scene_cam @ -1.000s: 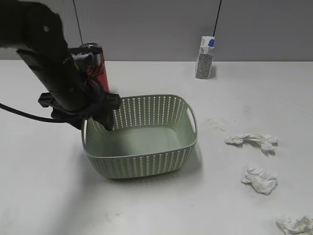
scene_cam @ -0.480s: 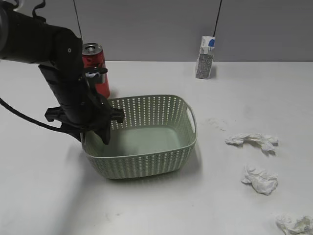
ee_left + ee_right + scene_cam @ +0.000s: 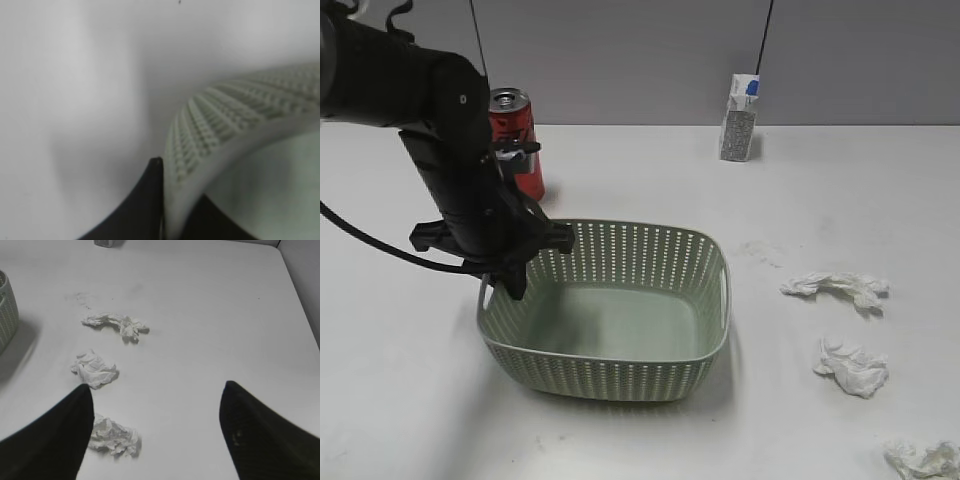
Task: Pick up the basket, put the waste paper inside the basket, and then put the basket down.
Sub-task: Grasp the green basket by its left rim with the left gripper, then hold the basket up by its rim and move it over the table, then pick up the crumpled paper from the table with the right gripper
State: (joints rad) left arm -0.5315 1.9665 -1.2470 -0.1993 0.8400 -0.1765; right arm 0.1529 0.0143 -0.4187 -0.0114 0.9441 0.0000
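Observation:
The pale green basket (image 3: 620,370) sits nearly level on the table. My left gripper (image 3: 507,278) is shut on the basket's left rim (image 3: 187,165), one finger outside and one inside the wall. Three crumpled white paper wads lie on the table at the right: a far one (image 3: 836,288) (image 3: 116,323), a middle one (image 3: 851,364) (image 3: 95,369) and a near one (image 3: 923,460) (image 3: 114,436). My right gripper (image 3: 157,390) is open and empty above the table, just right of the near wad. It is out of the exterior view.
A red can (image 3: 516,140) stands behind the left arm. A white-and-blue carton (image 3: 740,118) stands upright at the back. The white table's right edge (image 3: 300,305) runs beside the right gripper.
The left gripper has closed on the basket's left rim. The basket has shifted toward the front. The paper wads have not moved.

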